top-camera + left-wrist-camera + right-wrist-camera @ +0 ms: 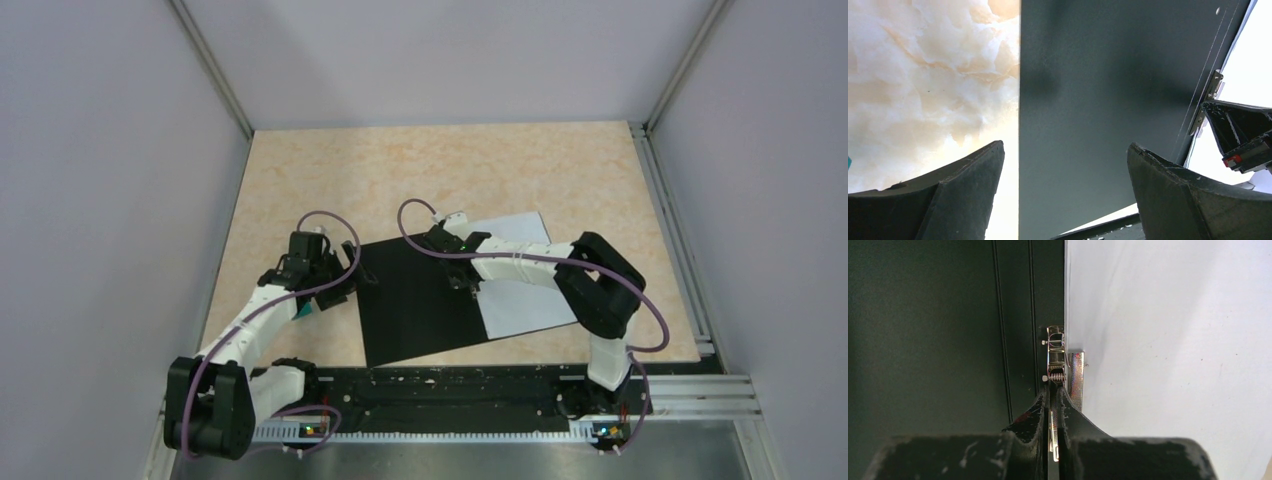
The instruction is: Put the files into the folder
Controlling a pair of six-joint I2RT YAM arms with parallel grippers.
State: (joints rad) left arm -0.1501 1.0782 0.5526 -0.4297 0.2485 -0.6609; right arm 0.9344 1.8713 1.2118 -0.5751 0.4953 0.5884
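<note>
The folder (415, 300) lies open on the table, its black inner face (1098, 90) up. White files (520, 290) cover its right half, their edge at the spine (1173, 340). My right gripper (462, 283) reaches down onto the spine. In the right wrist view it (1054, 390) is shut on the thin lever of the metal spine clip (1055, 352). My left gripper (350, 265) hangs over the folder's left edge. It (1064, 145) is open, one finger over the table and one over the black cover, holding nothing.
A small teal block (303, 312) lies on the marble-patterned table (300, 180) under the left arm. The black rail (450, 390) with both arm bases runs along the near edge. Grey enclosure walls and metal posts stand on three sides.
</note>
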